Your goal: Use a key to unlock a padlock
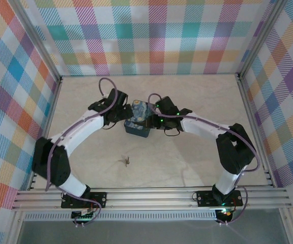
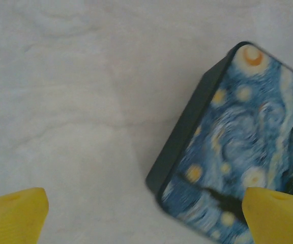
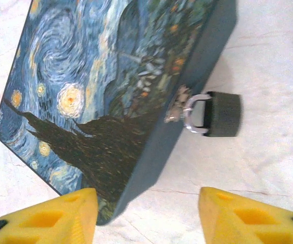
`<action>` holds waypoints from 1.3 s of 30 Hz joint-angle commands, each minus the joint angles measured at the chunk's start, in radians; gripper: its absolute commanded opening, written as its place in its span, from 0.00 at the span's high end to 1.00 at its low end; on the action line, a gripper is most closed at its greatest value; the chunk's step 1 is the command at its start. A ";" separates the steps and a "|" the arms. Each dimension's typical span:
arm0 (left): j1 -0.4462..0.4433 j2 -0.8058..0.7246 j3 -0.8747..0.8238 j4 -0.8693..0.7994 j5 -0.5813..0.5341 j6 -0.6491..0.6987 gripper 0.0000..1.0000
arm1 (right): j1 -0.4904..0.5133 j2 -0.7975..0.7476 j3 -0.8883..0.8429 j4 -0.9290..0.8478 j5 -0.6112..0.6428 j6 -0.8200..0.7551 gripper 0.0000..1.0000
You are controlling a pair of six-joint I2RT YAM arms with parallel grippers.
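A: How far along?
B: Nothing done. Key (image 1: pixel 126 161) loose on surface (image 1: pixel 187 168), nearer than box (image 1: pixel 137 122).
A: Pincers?
B: Left pincer (image 2: pixel 146 216) and right pincer (image 3: pixel 149 216) gape empty beside box. Padlock (image 3: pixel 223 114) hangs on box hasp (image 3: pixel 179 104), looks locked.

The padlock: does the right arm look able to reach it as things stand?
Probably yes. The padlock hangs from the clasp on the box and lies on the bare table. The right tool hovers open nearby, with nothing between them.
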 commanded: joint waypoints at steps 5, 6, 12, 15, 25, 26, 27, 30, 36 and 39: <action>0.062 0.182 0.144 0.067 0.148 0.113 0.02 | -0.072 -0.058 -0.079 -0.032 0.032 -0.045 0.38; 0.067 0.209 0.154 0.079 0.178 0.117 0.03 | -0.072 -0.062 -0.094 -0.028 0.033 -0.051 0.37; 0.056 0.289 0.116 0.138 0.265 0.099 0.06 | -0.074 -0.075 -0.159 0.003 0.031 -0.053 0.35; 0.046 0.255 0.023 0.160 0.270 0.095 0.06 | -0.074 -0.079 -0.169 0.006 0.033 -0.054 0.35; 0.041 0.044 -0.272 0.189 0.223 0.086 0.07 | -0.010 -0.091 -0.171 0.037 -0.098 -0.047 0.39; 0.047 0.031 -0.261 0.169 0.219 0.090 0.07 | 0.016 -0.097 -0.181 0.045 -0.100 -0.039 0.39; 0.052 0.015 -0.250 0.155 0.224 0.095 0.06 | 0.035 -0.106 -0.192 0.051 -0.100 -0.027 0.40; 0.056 -0.062 -0.189 0.095 0.231 0.105 0.04 | 0.104 -0.152 -0.229 0.064 -0.096 -0.008 0.44; 0.102 -0.195 -0.135 -0.062 0.189 0.029 0.00 | 0.308 -0.213 -0.288 0.062 -0.069 -0.058 0.52; 0.170 -0.234 -0.215 -0.079 0.212 -0.045 0.01 | 0.409 -0.157 -0.272 0.074 -0.048 -0.044 0.54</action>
